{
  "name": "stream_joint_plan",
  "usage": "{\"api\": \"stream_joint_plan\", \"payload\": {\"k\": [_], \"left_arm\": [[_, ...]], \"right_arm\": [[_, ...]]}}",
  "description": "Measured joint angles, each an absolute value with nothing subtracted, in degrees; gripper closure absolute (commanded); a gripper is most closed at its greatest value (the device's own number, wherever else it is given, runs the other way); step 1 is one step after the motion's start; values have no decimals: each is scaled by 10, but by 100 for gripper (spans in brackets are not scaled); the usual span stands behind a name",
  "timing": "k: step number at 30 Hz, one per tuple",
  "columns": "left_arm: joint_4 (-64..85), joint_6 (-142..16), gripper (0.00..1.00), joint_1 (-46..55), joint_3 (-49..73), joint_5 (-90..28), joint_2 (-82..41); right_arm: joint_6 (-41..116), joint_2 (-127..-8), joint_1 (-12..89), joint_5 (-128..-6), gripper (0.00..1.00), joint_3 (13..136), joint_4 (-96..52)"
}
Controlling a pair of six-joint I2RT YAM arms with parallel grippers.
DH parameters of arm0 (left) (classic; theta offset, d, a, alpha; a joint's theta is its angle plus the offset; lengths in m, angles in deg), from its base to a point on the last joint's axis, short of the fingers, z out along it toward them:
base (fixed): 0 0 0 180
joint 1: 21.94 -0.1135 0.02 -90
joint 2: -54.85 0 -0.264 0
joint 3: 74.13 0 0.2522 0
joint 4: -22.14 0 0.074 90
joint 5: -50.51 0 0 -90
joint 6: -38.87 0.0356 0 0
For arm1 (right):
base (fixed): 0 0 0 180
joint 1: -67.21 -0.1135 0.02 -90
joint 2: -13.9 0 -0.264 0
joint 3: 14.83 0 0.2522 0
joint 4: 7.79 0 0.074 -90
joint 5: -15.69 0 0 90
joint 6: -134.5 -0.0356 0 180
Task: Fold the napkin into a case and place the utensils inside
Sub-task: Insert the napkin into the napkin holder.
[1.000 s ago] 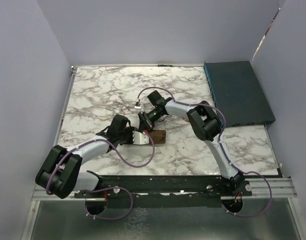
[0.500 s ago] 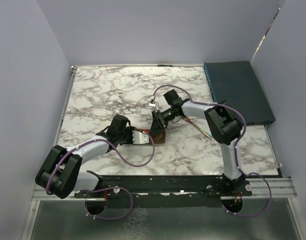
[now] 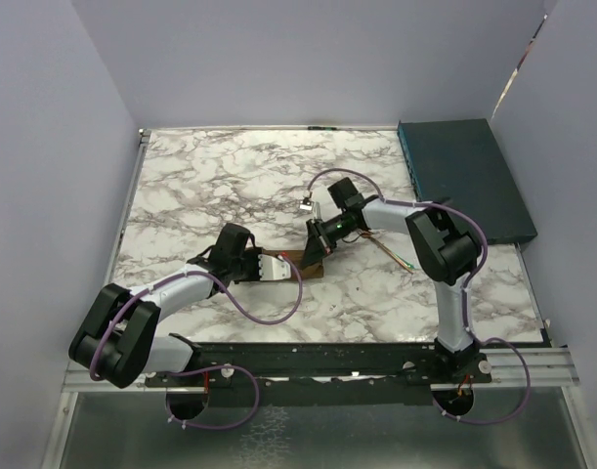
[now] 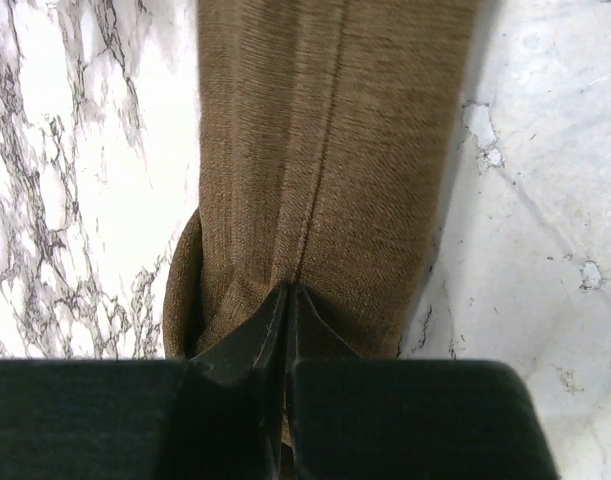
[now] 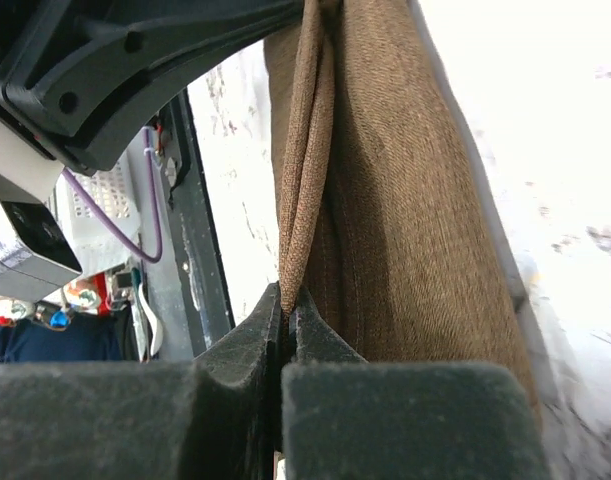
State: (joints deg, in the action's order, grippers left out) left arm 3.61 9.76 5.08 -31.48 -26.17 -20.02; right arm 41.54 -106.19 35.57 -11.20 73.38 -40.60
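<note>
Claws first: the left claw point(image 4: 287, 300) is pressed together on one end of the soft brown cloth napkin point(image 4: 325, 150). Its two dark fingers meet with a small pucker of fabric nipped between them. At the opposite end the right claw point(image 5: 285, 300) is likewise closed, clamped on a thin fold of the same cloth. That fold stands up on edge and runs away from the fingertips toward the left claw's black housing at the top of that view.

From above, the white-and-grey marble desk point(image 3: 210, 186) fills the walled enclosure. A dark teal flat rectangular box point(image 3: 464, 181) lies at its far right corner, well apart from both claws.

The napkin sits near the middle of the desk, toward the near edge. It is folded into a narrow flat oblong strip with a crease running down its length. Much of it is hidden from above by the two claws, the left reaching in from the left and the right from the far right.

A thin copper-coloured metal fork point(image 3: 388, 250) lies bare on the marble to the right of the napkin, beside the right arm. It slants with its greenish handle tip toward the near right, apart from the cloth.
</note>
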Motion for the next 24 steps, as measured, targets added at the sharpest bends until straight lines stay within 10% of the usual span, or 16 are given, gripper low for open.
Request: {"api": "stream_joint_plan", "payload": {"k": [24], "left_arm": [[9,145,97,50,-307,-254,-201]], "right_arm": [[446,-1181,381,-117,100,901,-518]]}}
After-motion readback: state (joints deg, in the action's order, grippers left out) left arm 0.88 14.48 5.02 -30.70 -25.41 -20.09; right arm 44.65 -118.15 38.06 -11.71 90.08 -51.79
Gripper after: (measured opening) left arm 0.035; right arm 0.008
